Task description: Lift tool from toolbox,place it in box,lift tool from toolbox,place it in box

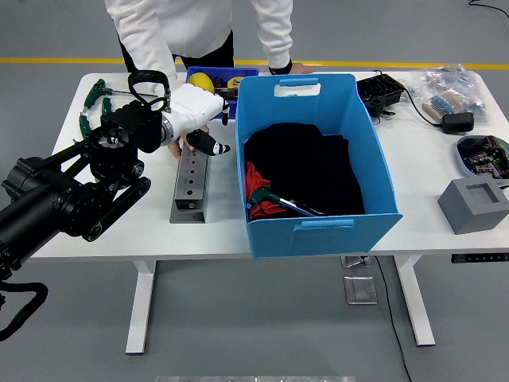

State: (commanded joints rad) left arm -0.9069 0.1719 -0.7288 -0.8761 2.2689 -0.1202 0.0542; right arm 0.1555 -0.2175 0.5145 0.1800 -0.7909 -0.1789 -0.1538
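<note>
My left hand, white with dark fingertips, hangs over the far end of a grey perforated metal bar, just left of the big blue box. Its fingers are relaxed and hold nothing. Inside the box, on black cloth, lie a red cloth and a green-handled tool. The small blue toolbox with yellow items stands behind my hand at the table's far side. A person stands there; one hand rests by the bar, partly hidden by my wrist, the other behind the box.
Green-handled tools lie at the far left. On the right are a black case, a bag of parts, a round dish and a grey foam block.
</note>
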